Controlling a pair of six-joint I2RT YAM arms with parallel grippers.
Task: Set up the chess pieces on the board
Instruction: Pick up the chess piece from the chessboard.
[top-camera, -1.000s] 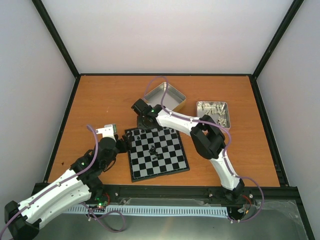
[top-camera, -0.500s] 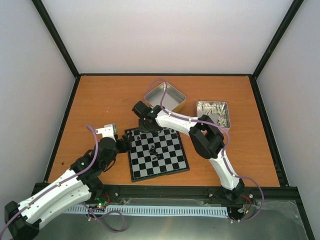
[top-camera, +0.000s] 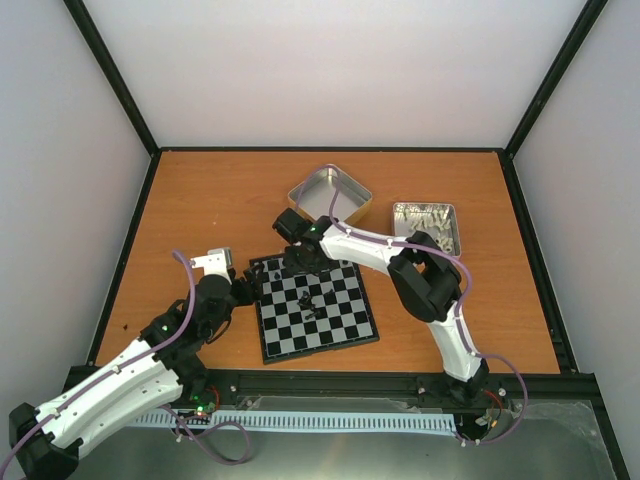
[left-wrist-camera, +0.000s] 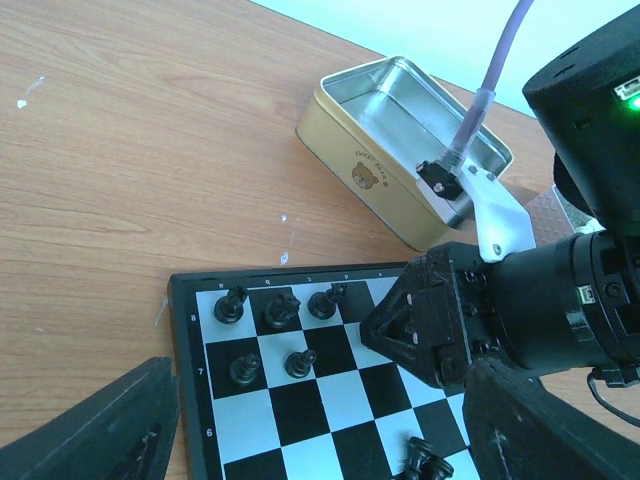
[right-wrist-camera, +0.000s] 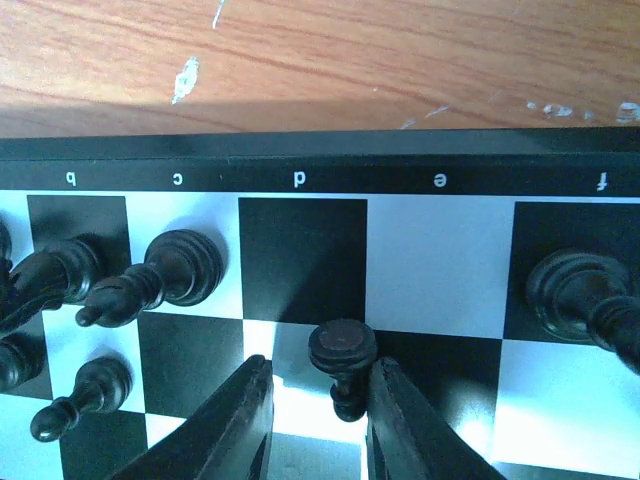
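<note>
Right gripper straddling a black piece at the board's far side

Nearest the bases, the left gripper (left-wrist-camera: 325, 400) hovers at the board's (top-camera: 330, 338) left edge, jaws spread wide with nothing in them. The board sits mid-table (top-camera: 200, 200), slightly skewed. A few black pieces (top-camera: 305, 300) stand loose around its middle, and one (left-wrist-camera: 425, 460) lies on its side. Further out, the right gripper (right-wrist-camera: 320, 375) is down over the second row from the far rim, about the d file. A black piece (right-wrist-camera: 342, 345) is tipped over between its fingers (right-wrist-camera: 240, 420), and there's a sliver of gap on one side, so it looks let go rather than pinched. More pieces crowd the far-left corner (left-wrist-camera: 280, 310). Beyond the board there's an empty tin (top-camera: 330, 192), and to its right a tin of pale pieces (top-camera: 427, 225).
</note>
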